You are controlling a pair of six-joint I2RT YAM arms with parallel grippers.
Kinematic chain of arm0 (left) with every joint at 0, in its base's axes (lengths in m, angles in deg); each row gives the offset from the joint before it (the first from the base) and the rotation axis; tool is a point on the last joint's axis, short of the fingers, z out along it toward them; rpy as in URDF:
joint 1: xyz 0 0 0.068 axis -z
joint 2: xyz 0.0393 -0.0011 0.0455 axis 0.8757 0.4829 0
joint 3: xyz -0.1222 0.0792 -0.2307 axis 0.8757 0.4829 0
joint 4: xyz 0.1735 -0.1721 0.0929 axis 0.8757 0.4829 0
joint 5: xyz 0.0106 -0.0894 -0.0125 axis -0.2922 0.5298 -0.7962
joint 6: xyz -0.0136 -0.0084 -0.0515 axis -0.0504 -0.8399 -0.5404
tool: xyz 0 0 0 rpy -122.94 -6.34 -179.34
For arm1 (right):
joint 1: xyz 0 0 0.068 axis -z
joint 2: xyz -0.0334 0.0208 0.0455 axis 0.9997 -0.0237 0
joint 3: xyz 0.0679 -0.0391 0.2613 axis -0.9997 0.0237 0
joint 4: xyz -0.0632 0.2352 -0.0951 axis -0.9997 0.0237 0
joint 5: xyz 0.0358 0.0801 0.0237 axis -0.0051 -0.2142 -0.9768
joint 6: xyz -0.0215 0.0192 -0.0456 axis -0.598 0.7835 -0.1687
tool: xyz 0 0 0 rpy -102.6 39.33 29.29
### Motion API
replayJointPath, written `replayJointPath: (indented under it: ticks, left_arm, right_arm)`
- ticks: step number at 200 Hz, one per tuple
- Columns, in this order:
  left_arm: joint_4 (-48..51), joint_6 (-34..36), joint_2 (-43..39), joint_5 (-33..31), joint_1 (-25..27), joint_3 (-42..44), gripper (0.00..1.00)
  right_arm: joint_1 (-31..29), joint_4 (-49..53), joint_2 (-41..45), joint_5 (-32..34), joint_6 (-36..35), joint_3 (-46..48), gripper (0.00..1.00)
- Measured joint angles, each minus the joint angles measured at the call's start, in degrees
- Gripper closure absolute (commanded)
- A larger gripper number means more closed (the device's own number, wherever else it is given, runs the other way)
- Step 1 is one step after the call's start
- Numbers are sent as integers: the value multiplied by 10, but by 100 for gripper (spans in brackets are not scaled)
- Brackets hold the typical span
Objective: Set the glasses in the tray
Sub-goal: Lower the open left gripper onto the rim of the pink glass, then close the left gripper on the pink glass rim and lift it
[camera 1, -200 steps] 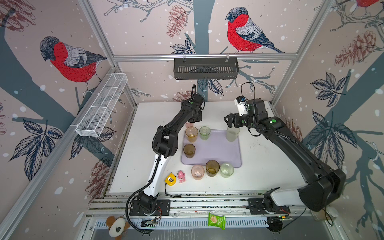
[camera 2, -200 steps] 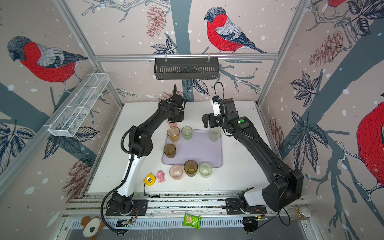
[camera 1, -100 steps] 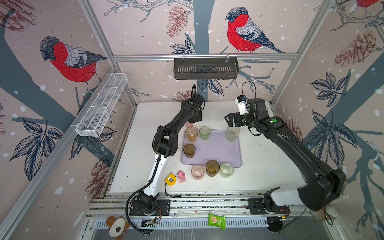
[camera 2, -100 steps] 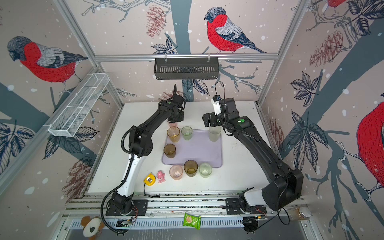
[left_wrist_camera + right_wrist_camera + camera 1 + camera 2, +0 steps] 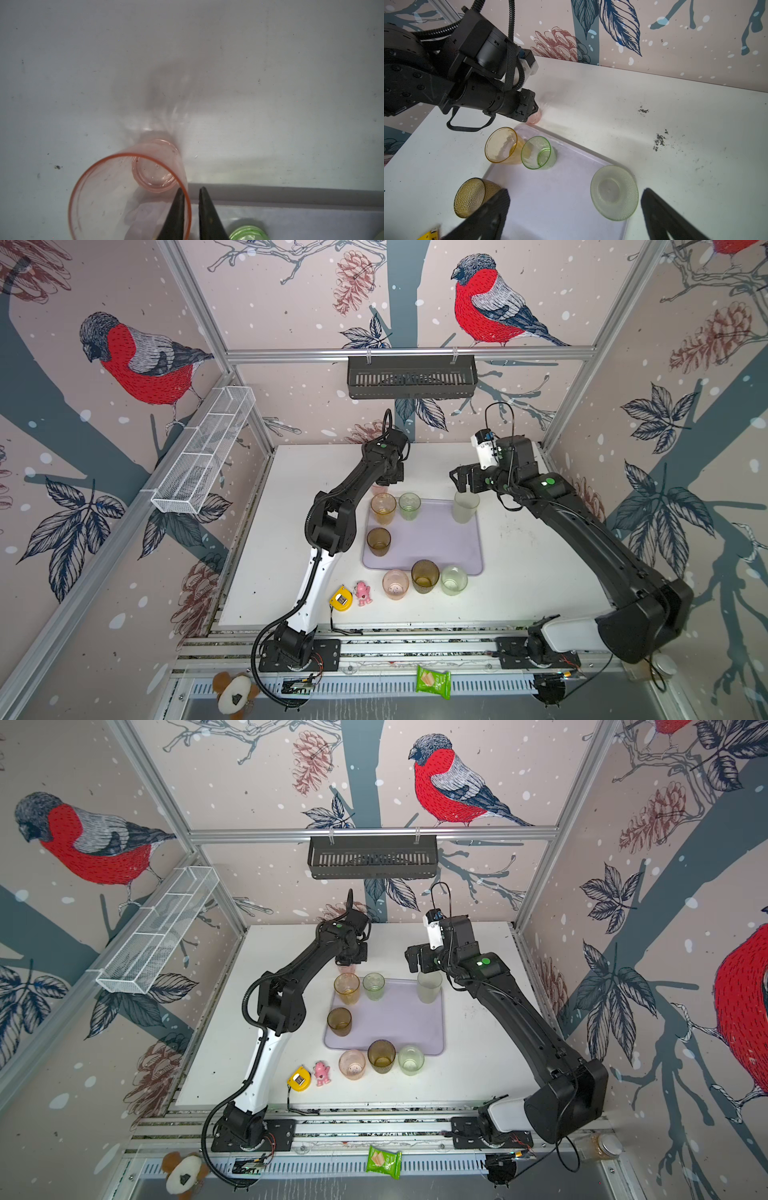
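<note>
Left pincer (image 5: 191,188) has narrowed astride the rim of the pink glass (image 5: 124,197), likely light and slippery; grip uncertain. Right pincer (image 5: 576,190) gapes, empty.

In both top views we look steeply down from high at six o'clock (twin eyes, nearly one picture), the back wall (image 5: 316,406) at twelve. Our left wrist camera hangs close over the tray (image 5: 311,218)'s eleven-o'clock corner. Our right wrist camera, farther off, slants across that same corner toward ten o'clock.
</note>
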Motion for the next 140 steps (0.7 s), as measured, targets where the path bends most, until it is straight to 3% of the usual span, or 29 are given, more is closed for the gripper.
replayJointPath:
  ticks: [140]
  left_arm:
    - [0, -1, 0, 0, 0, 0, 92]
  right_arm:
    - [1, -3, 4, 0, 0, 2, 0]
